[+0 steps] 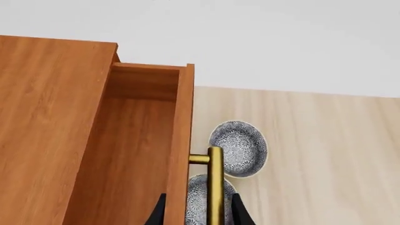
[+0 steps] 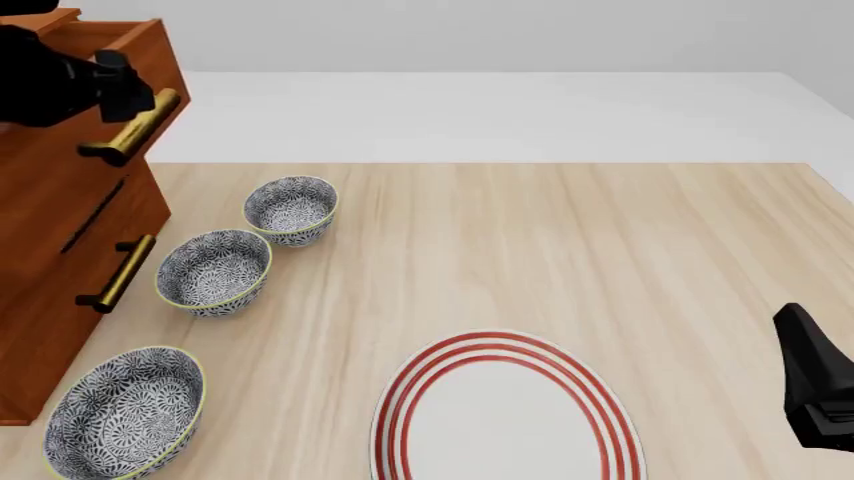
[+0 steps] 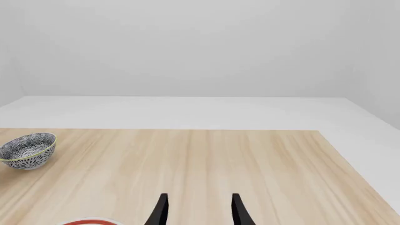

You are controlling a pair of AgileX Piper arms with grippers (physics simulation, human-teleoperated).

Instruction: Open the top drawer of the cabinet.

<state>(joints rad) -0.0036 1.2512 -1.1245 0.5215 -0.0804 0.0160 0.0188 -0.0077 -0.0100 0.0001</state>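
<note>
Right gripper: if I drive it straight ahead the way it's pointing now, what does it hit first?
Likely nothing: the right gripper points over bare table toward the far edge. The patterned bowl sits well off to one side. Depth is uncertain.

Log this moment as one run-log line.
left gripper: straddling brass bar handle | reddish-brown wooden top drawer: partly pulled out of wooden cabinet | right gripper: open, idle above table

You get bright, even, diffuse light in all three views, with no glare. Every edge is crisp, with no blur and no distortion toward the borders. Soft faint shadows sit just beneath the patterned bowls (image 2: pixel 291 208) near the cabinet (image 2: pixel 60 250); its brass handles show mild highlights.
</note>
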